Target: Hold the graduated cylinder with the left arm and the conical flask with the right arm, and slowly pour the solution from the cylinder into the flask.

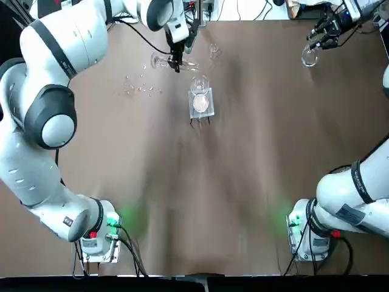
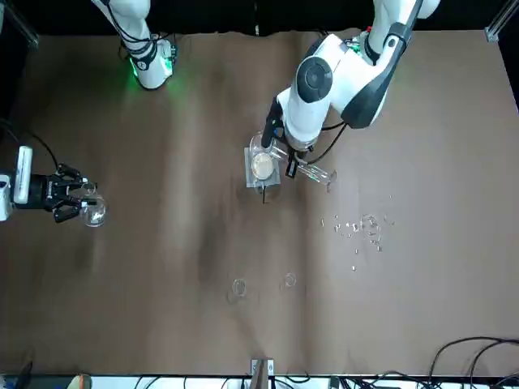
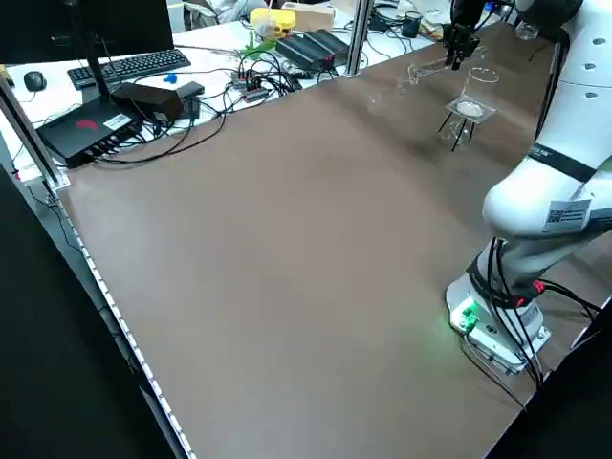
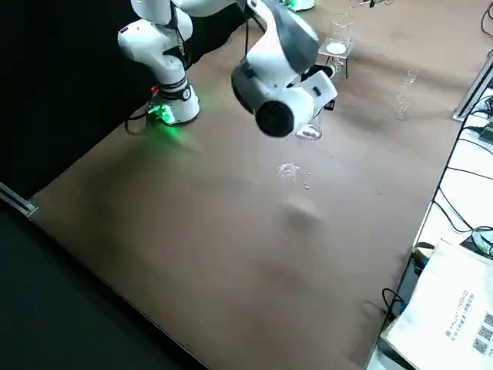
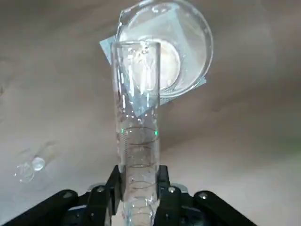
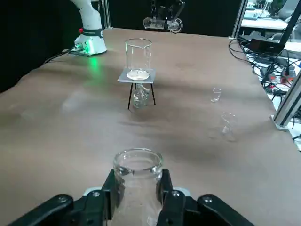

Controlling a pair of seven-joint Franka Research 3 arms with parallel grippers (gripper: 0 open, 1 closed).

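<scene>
Left pincer (image 5: pixel 137 200) clamped on the graduated cylinder (image 5: pixel 137 141), fingers (image 5: pixel 108 193) pressed against the lower part of the tube from both sides. Held the cylinder lying roughly level above the worktop (image 1: pixel 243 182), near the far edge in the top view, open mouth aimed toward the clear beaker (image 1: pixel 200 85) on its small square black-legged stand (image 1: pixel 201 103). From the left wrist, cylinder mouth seen overlapping the beaker's round rim, with a pale disc showing on the stand's plate. Left arm (image 1: pixel 48 103) stretched from its base at the near left corner, over the worktop to that spot.

Right pincer (image 6: pixel 137 197) closed on the conical flask (image 6: pixel 138 176), fingers (image 6: pixel 170 200) gripping either side just under the round rim, mouth up in the right wrist view. Carried the flask at the far right corner in the top view (image 1: pixel 310 56), well apart from the cylinder and the stand. Raised well off the worktop. Right arm (image 1: pixel 352 194) bent up from its base at the near right corner.

Scattered clear glass bits (image 1: pixel 140 87) lay on the worktop just beside the cylinder, on the robot's left of the stand. Two small clear glass vessels (image 2: pixel 238 288) stood close together beyond the stand, toward the far edge. Off the worktop at the left side, a keyboard (image 3: pixel 134 65), black boxes and tangled cables (image 3: pixel 258 81) sat on a neighbouring white desk.
</scene>
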